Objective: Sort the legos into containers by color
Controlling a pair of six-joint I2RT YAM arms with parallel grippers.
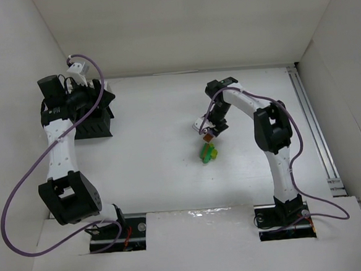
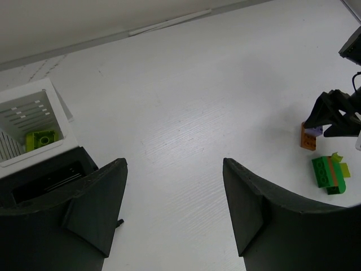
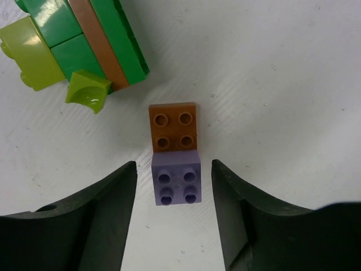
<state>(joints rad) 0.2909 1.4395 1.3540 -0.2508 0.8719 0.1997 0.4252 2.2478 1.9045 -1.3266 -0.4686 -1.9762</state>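
Note:
A lilac purple brick (image 3: 177, 183) lies on the table, touching an orange brick (image 3: 174, 126) just beyond it. My right gripper (image 3: 174, 169) is open, with one finger on each side of the purple brick and not touching it. A clump of green and yellow-green bricks (image 3: 84, 39) with a brown layer lies nearby; it also shows from above (image 1: 208, 152). My left gripper (image 2: 174, 169) is open and empty, next to the black rack (image 1: 96, 126). Its white-rimmed compartment (image 2: 61, 110) holds a yellow-green brick (image 2: 40, 139).
White walls enclose the table on three sides. A metal rail (image 1: 313, 126) runs along the right edge. Purple cables loop off both arms. The right arm's gripper (image 2: 333, 116) and the loose bricks show at the far right of the left wrist view.

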